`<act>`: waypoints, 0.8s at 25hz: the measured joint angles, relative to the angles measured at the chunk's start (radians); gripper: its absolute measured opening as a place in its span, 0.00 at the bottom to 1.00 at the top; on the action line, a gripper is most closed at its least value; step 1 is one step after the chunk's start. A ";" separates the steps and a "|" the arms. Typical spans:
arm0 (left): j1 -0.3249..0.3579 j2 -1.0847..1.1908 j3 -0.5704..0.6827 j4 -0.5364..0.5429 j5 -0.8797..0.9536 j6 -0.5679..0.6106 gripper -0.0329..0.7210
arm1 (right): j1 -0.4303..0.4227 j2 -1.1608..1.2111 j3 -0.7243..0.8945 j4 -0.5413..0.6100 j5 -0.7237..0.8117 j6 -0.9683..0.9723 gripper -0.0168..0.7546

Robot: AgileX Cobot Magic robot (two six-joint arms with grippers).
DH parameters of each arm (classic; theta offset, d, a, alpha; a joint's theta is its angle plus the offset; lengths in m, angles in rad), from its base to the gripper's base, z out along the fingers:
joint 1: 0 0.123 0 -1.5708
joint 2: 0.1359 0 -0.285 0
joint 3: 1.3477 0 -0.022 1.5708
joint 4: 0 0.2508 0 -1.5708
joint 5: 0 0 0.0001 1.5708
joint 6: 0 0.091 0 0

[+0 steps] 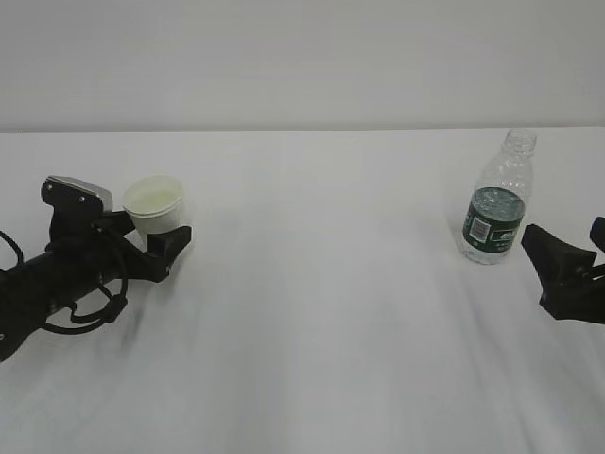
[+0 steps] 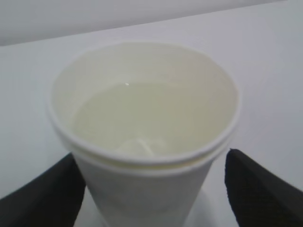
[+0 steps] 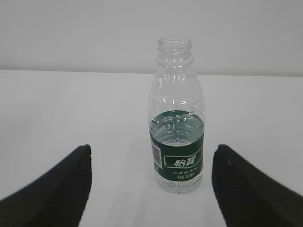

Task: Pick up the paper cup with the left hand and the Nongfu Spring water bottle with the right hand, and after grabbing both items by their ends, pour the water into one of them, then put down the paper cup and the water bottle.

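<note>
Black fingers stand spread on both sides of the paper cup (image 2: pixel 142 142), water already inside it

Low in the left wrist view the left hand (image 1: pixel 156 248) straddles the cup with gaps showing on each side, so I judge it released and set down at the left of the table (image 1: pixel 321 331). The water (image 2: pixel 142 118) fills the cup partway (pale against the cream lining). At the right of the exterior view the Nongfu Spring water bottle (image 3: pixel 176 123) stands upright, uncapped, only a little liquid left at label height. The right hand (image 3: pixel 151 189) is spread wide too, its fingers well apart from the bottle. Pouring and putting down look finished; only backing the arms away seems left
</note>
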 joint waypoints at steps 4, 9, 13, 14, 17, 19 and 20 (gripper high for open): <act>0.000 -0.052 0.038 0.000 0.000 0.000 0.95 | 0.000 0.000 0.000 0.000 0.000 0.000 0.79; 0.000 -0.086 0.109 -0.018 0.000 0.001 0.95 | 0.000 0.000 0.000 0.000 0.000 0.000 0.79; 0.000 -0.108 0.157 -0.026 0.000 0.002 0.95 | 0.000 0.000 0.000 0.000 0.000 0.000 0.79; 0.000 -0.121 0.173 -0.026 0.000 0.002 0.95 | 0.000 0.000 0.000 0.000 0.000 0.000 0.79; -0.002 -0.165 0.221 -0.029 0.000 0.002 0.95 | 0.000 0.000 0.000 -0.002 0.000 0.000 0.79; -0.004 -0.199 0.254 -0.037 0.000 0.000 0.94 | 0.000 0.000 0.000 -0.004 0.000 0.000 0.79; -0.004 -0.217 0.269 -0.042 0.000 -0.006 0.93 | 0.000 0.000 0.000 -0.004 0.000 0.000 0.79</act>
